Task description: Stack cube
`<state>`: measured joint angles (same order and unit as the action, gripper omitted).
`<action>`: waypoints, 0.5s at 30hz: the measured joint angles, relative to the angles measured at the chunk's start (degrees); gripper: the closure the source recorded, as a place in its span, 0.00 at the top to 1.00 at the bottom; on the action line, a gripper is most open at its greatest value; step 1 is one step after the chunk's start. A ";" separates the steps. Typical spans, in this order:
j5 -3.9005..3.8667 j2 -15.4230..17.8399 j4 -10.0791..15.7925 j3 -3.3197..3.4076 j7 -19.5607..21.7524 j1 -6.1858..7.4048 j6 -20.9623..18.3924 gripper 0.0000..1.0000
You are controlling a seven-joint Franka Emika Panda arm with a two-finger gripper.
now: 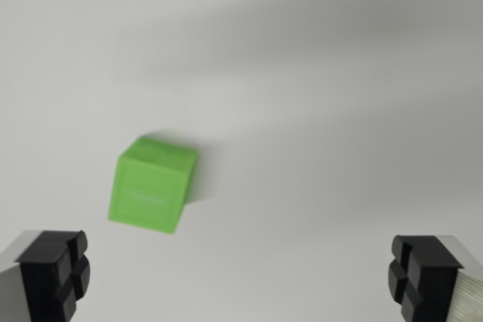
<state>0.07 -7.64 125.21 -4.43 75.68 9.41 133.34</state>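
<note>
Faint marking on green cube (152,185), too blurred to read.

Green cube (152,184), white table (317,111), black jaws

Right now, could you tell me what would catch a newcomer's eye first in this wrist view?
The bright green cube stands out at once, sitting alone on the pale grey table, left of centre and turned slightly askew. Next come the two black fingertips in the bottom corners; the gripper is open wide, holds nothing, and the cube lies beyond it, toward the wrist view's left. No second cube is in view.
</note>
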 joint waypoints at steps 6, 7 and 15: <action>-0.38 -1.07 1.21 -0.30 4.35 1.63 2.18 1.00; -0.43 -1.32 1.39 -0.35 5.18 1.94 2.59 1.00; -0.89 -3.26 2.64 -0.57 11.26 4.45 5.54 1.00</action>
<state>-0.82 -10.89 127.85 -5.00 86.94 13.85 138.88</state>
